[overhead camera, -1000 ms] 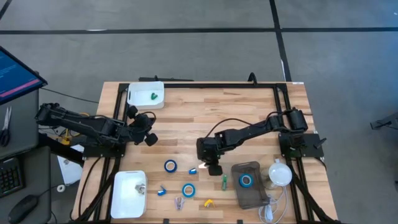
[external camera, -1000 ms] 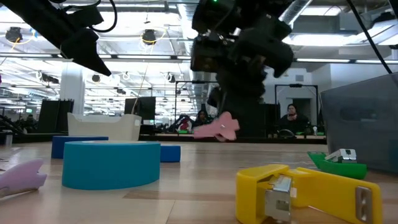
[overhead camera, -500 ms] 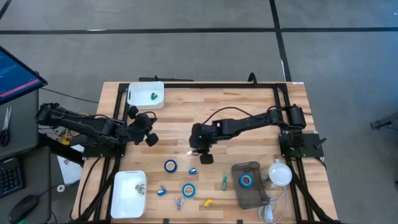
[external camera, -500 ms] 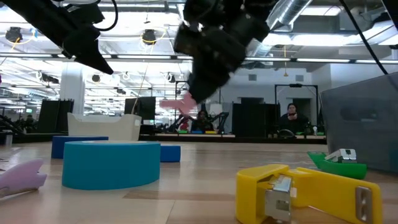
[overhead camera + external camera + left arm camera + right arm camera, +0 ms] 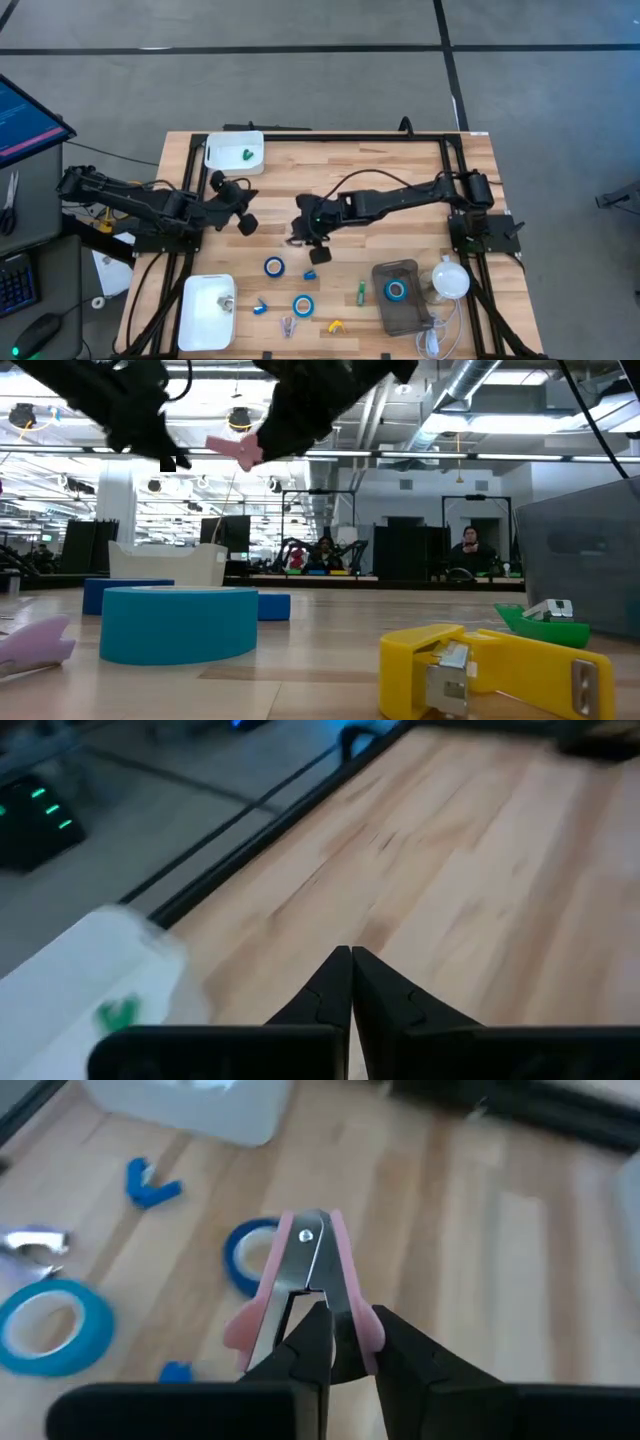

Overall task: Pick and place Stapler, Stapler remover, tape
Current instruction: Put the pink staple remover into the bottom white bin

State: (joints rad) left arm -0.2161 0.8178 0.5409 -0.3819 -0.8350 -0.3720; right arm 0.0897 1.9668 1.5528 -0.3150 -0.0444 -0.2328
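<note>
my right jaws [image 5: 340, 1342] grip a pink staple remover [image 5: 305, 1280] above the desk [image 5: 380, 180]. my left jaws [image 5: 351, 982] are closed, empty.

The tabletop [image 5: 390, 170] is pale wood in long planks, framed in black. Three tape rolls [image 5: 274, 266] [image 5: 302, 306] [image 5: 396, 290] are bright blue with white cores. A pink staple remover [image 5: 310, 1285] with silvery metal jaws sits in the black right end effector [image 5: 340, 1335]. There's a yellow stapler, a green one [image 5: 543, 626], a lilac staple remover and small blue staplers [image 5: 310, 275]. Two trays [image 5: 220, 155] [image 5: 195, 310] are white; the far one holds something green [image 5: 243, 154]. The bin [image 5: 410, 320] is smoky grey.
</note>
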